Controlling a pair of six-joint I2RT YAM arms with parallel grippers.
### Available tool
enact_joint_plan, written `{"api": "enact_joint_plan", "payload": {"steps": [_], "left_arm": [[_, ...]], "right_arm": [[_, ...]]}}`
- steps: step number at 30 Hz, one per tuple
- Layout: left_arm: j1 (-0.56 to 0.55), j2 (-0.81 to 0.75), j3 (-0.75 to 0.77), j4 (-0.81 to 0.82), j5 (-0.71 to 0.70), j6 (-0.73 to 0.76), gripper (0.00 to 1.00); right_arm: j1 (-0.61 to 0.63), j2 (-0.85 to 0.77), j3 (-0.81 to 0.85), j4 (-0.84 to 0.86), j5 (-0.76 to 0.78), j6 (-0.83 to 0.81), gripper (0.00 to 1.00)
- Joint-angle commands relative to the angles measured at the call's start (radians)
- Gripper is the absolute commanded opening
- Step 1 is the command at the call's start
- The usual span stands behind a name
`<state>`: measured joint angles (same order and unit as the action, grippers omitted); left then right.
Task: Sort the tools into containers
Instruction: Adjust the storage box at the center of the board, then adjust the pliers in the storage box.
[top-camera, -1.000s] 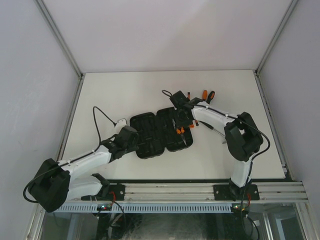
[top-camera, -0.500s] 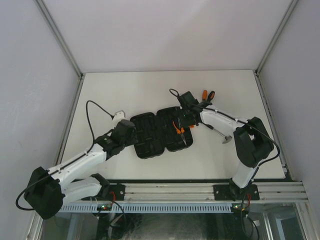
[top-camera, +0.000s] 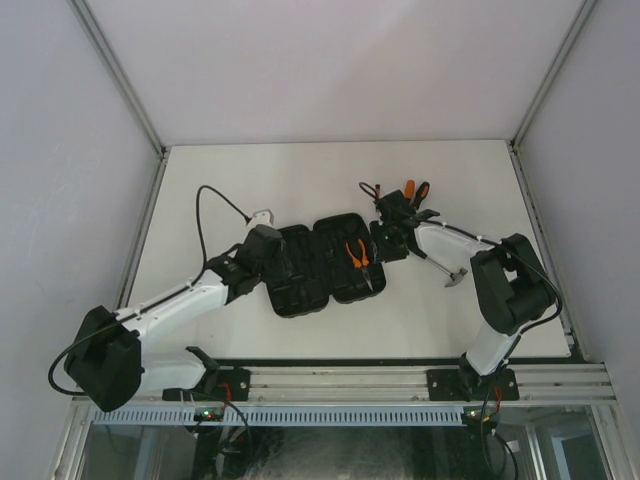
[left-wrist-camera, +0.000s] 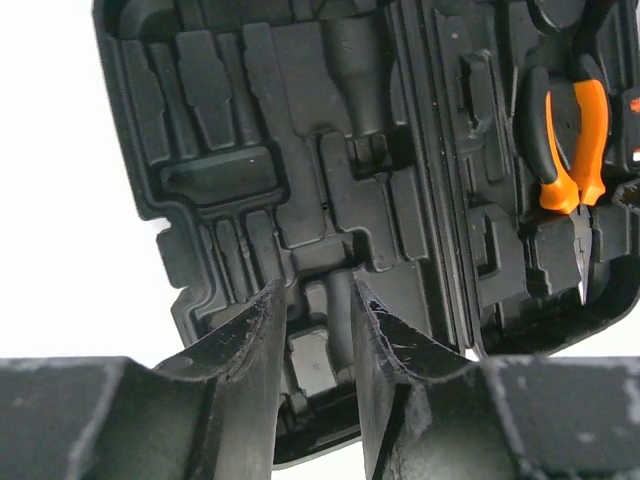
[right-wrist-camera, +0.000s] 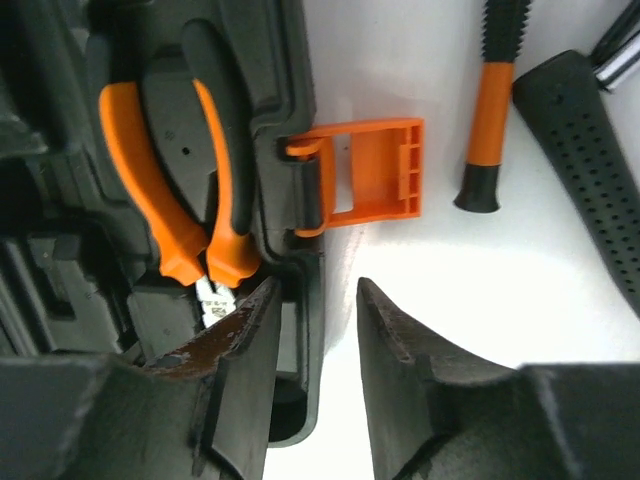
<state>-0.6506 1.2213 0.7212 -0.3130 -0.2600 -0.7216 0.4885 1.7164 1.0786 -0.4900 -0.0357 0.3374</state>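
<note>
While the case (top-camera: 300, 275) lies open mid-worktop (top-camera: 250, 180), we see the pliers (top-camera: 356, 254) seated in its right half. Our left fingers (left-wrist-camera: 255, 340) hang over its left edge, a narrow gap between them, holding nothing. Our right fingers (right-wrist-camera: 395, 340), likewise partly parted and empty, sit at its right rim beside the latch (right-wrist-camera: 370, 168). Right of the case lie a hammer (top-camera: 441, 265) and, farther off, screwdrivers (top-camera: 408, 188).

No text, label or number can be read anywhere.

Pale walls (top-camera: 340, 60) enclose a white table (top-camera: 260, 180), an aluminium rail (top-camera: 340, 380) along its near edge.
</note>
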Motion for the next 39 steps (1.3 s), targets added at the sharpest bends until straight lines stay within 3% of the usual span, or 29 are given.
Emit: {"api": "enact_joint_plan", "payload": {"steps": [1, 14, 20, 25, 29, 33, 39], "left_arm": [[-0.009, 0.011, 0.072, 0.054, 0.057, 0.045, 0.36], [-0.016, 0.091, 0.156, 0.072, 0.112, 0.098, 0.35], [-0.028, 0.155, 0.215, 0.072, 0.118, 0.116, 0.35], [-0.059, 0.223, 0.283, 0.078, 0.133, 0.141, 0.34], [-0.088, 0.277, 0.325, 0.082, 0.126, 0.139, 0.34], [-0.102, 0.311, 0.347, 0.084, 0.113, 0.126, 0.19], [-0.106, 0.345, 0.361, 0.095, 0.121, 0.116, 0.24]], "right_arm": [[0.004, -0.060, -0.022, 0.070, -0.092, -0.008, 0.33], [0.118, -0.149, -0.108, 0.064, -0.138, 0.034, 0.29], [0.115, -0.216, -0.125, 0.023, 0.020, 0.072, 0.36], [0.096, -0.268, -0.124, 0.076, 0.039, 0.097, 0.34], [0.096, -0.235, -0.079, 0.104, -0.015, 0.105, 0.27], [0.096, -0.173, -0.038, 0.121, -0.050, 0.117, 0.25], [0.095, -0.091, 0.009, 0.137, -0.076, 0.126, 0.23]]}}
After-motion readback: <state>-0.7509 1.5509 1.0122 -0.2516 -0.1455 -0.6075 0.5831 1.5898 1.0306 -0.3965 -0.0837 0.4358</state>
